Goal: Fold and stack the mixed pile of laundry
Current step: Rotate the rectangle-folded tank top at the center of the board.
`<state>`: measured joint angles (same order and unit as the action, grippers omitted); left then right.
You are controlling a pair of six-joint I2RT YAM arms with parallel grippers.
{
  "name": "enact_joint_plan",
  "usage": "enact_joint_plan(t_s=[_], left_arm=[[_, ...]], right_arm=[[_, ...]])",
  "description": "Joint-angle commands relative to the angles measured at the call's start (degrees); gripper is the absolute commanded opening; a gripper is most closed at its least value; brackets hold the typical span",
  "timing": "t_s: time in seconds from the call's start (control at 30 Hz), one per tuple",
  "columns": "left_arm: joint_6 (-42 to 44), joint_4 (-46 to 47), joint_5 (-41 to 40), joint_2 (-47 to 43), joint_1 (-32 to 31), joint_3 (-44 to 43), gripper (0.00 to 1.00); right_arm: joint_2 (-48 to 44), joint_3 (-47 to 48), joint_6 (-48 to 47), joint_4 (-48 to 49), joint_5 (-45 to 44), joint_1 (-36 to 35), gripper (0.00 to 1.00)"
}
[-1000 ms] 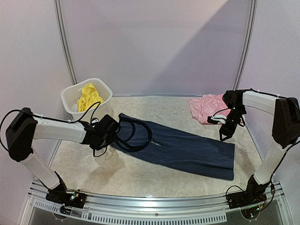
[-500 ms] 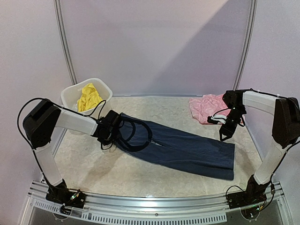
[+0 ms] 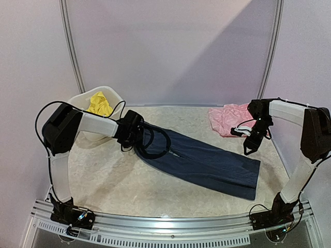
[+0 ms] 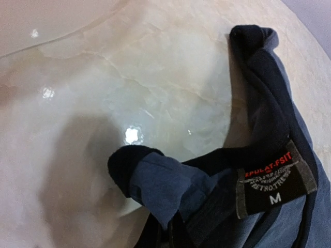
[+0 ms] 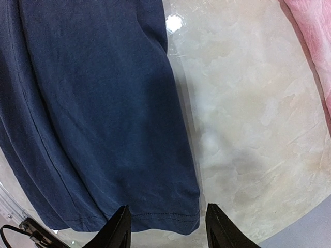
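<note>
The navy sleeveless top lies spread at a slant across the table, armholes to the left and hem to the right. My left gripper is shut on a fold of its shoulder fabric, lifted just off the table beside the neck label. The jaws themselves are mostly hidden under the cloth at the bottom edge of the left wrist view. My right gripper hangs open above the top's hem corner, with nothing between its fingers. The pink ruffled piece lies at the back right. The yellow piece sits in the tub.
A white plastic tub stands at the back left, close behind my left arm. In the right wrist view, the pink piece's edge borders bare marbled tabletop. A metal rail runs along the near edge.
My left gripper closed on the top's shoulder and moved back and to the right, dragging that end of the garment with it. The right arm has stayed still.
</note>
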<state>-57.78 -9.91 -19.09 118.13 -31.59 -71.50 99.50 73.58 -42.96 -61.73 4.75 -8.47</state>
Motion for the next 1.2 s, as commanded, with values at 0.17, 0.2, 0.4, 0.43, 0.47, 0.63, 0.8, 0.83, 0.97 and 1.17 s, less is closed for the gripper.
enact_joint_plan(t_s=[0.17, 0.2, 0.4, 0.43, 0.47, 0.63, 0.8, 0.83, 0.97, 1.17], left_arm=[[3.80, -4.10, -0.26, -2.73, 3.37, 3.09, 0.01], [4.19, -4.42, -0.06, -3.14, 3.38, 3.31, 0.01], [6.04, -6.93, 0.81, -6.17, 3.28, 3.66, 0.13], [6.28, -7.15, 0.73, -7.01, 3.29, 4.01, 0.14], [6.48, -7.59, 0.56, -7.82, 3.25, 4.16, 0.15], [7.72, -9.18, 0.43, -10.78, 3.20, 4.73, 0.17], [8.27, -10.74, 1.39, -13.23, 3.01, 4.95, 0.18], [8.71, -10.86, 1.49, -14.14, 2.72, 4.93, 0.19], [14.71, -7.97, 4.02, -15.16, 0.40, 1.87, 0.25], [15.52, -12.95, 6.06, -7.74, -1.27, -9.57, 0.26]], right_arm=[[2.39, 1.52, -0.37, 0.10, 1.35, 0.31, 0.50], [2.86, 1.48, -0.41, 0.24, 1.39, 0.30, 0.50], [5.20, 0.87, -0.80, 1.74, 0.46, 0.35, 0.50], [5.38, 0.86, -0.76, 1.75, 0.58, 0.38, 0.50], [5.63, 0.86, -0.66, 1.81, 0.71, 0.33, 0.50], [6.04, 0.99, -0.39, 1.97, 1.16, 0.30, 0.50], [6.08, 1.04, -0.25, 1.89, 1.39, 0.31, 0.50], [6.01, 1.02, -0.28, 1.89, 1.40, 0.33, 0.50], [5.84, 0.69, -0.21, 2.17, 1.56, 0.38, 0.50], [6.65, 1.88, 0.07, 2.11, 2.01, 0.30, 0.50]])
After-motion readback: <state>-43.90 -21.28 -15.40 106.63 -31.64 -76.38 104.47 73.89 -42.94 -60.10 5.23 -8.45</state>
